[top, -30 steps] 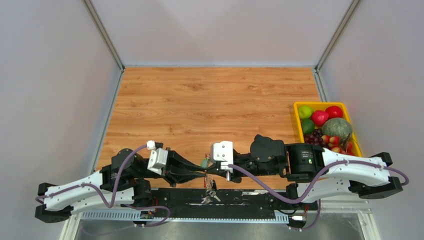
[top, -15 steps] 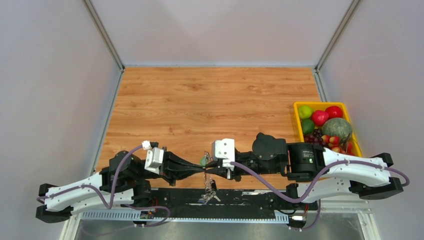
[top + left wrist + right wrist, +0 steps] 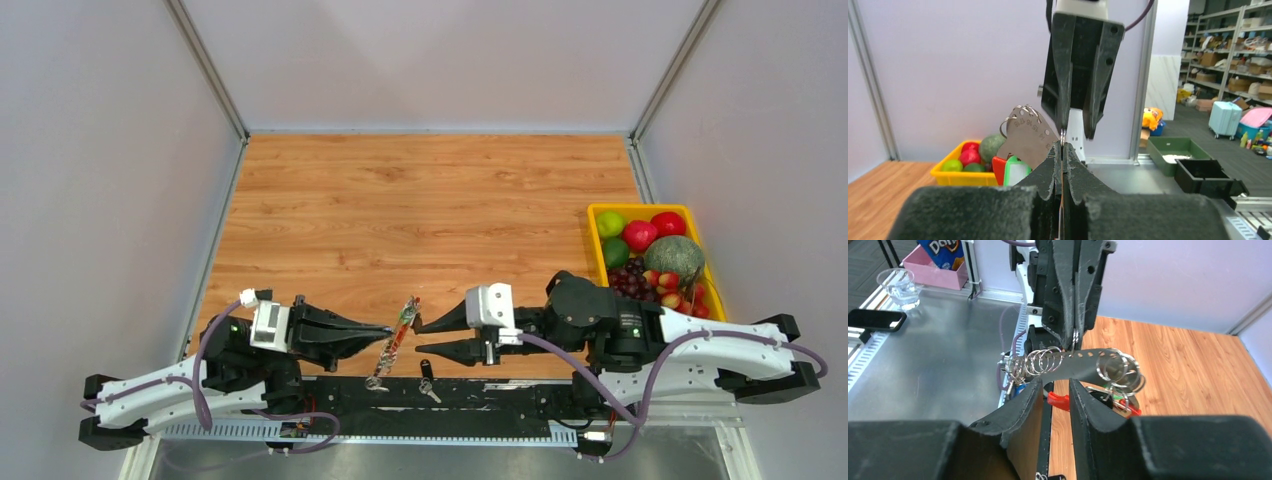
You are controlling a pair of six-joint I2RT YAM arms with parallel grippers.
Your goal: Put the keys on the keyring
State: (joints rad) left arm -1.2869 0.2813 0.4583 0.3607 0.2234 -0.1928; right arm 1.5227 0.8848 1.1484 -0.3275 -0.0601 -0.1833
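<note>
Hanging from the tips of the left pincer [image 3: 386,328], the keyring [image 3: 394,342] trails slantwise past them, its upper end on the far side of the tips and its chain of silvery rings running back toward the arm bases. The left wrist view shows that pincer clenched on one thin wire ring. The red loop [image 3: 999,165] and green tag [image 3: 1015,171] sit just to the left of the closed fingers. Pinching a single ring, rather than the whole bundle, looks meant to hold the keyring steady and within reach from the other side. Directly opposite, tip to tip and only a short gap away, the right pincer [image 3: 424,338] stands released, its jaws parted and nothing between them. In its own camera the rings and grey strap pass just beyond its fingers without touching them. A small key [image 3: 426,372] with a dark head lies just behind and below the right pincer, on the dark strip at the near edge of the desk [image 3: 440,220], apart from the keyring. By my reading that key is not yet threaded. The empty right pincer is likely the one to take over the keyring, while the left holds the ring until then.
</note>
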